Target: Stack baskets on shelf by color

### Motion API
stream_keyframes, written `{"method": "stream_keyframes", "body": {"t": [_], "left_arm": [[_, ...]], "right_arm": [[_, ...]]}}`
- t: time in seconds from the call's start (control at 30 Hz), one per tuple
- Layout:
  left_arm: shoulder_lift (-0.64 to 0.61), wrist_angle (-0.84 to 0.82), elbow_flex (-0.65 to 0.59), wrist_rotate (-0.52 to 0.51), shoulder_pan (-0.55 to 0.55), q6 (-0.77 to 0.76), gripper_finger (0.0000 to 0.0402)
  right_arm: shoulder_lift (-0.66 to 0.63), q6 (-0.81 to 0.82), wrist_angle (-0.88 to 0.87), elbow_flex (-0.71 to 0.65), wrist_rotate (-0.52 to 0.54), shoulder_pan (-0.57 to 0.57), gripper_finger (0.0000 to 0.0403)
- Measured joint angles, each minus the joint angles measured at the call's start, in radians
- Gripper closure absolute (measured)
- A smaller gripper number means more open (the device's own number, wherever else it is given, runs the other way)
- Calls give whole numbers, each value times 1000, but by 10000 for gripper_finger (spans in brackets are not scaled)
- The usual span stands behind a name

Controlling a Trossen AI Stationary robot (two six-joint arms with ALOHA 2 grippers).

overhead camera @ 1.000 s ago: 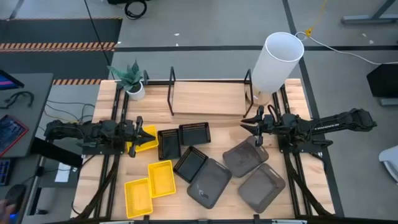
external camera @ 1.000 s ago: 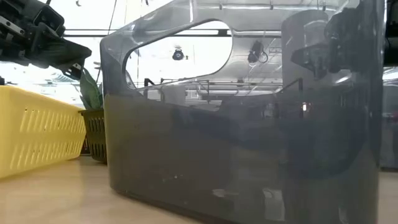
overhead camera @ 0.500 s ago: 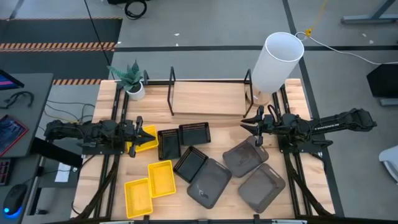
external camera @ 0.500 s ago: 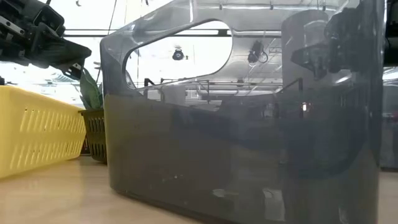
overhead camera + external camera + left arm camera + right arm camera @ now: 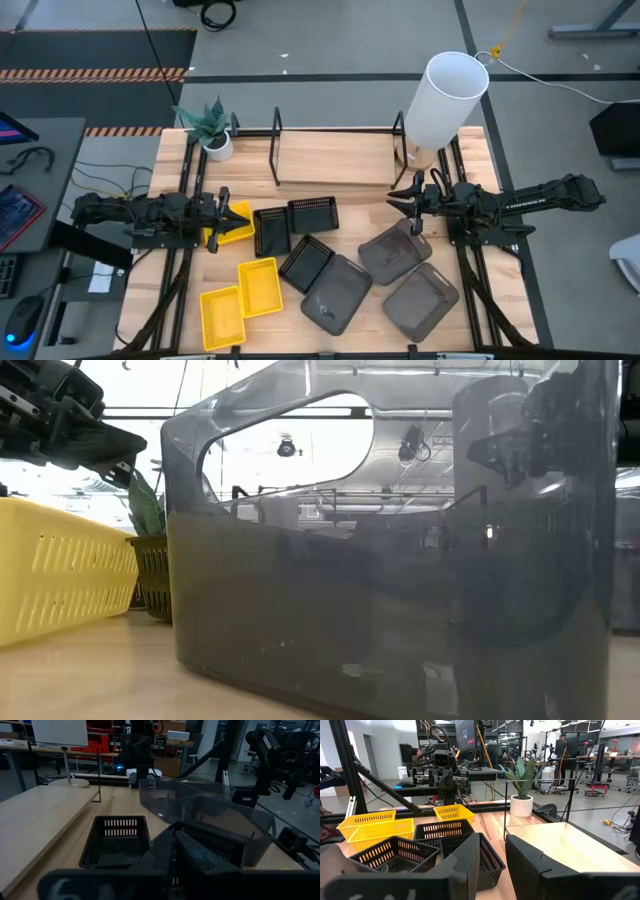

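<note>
On the tabletop (image 5: pixel 170 160) lie three yellow baskets (image 5: pixel 258 286), three black perforated baskets (image 5: pixel 312 214) and three grey baskets (image 5: pixel 418 301). Left tool (image 5: pixel 238 216) and right tool (image 5: pixel 402 195) hover, the left shut, the right partly open, holding nothing.

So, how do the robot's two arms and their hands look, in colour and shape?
Both arms are dark, nearly black, built of jointed segments. The left hand and the right hand each end in two thin pointed dark fingers. The right arm carries pale lettering along its length, too small to read. In the wrist views the fingers look broad, flat and matte black.
</note>
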Motion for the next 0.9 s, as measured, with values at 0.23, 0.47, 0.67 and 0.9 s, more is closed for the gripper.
{"method": "stream_keyframes", "body": {"t": [0.23,0.47,0.67,0.9], "left_arm": [[0,0,0,0,0,0,367],[0,0,0,0,0,0,371],[0,0,0,0,0,0,376],[0,0,0,0,0,0,367]], "right_arm": [[0,0,0,0,0,0,302],[0,0,0,0,0,0,302],[0,0,0,0,0,0,302],[0,0,0,0,0,0,302]]}}
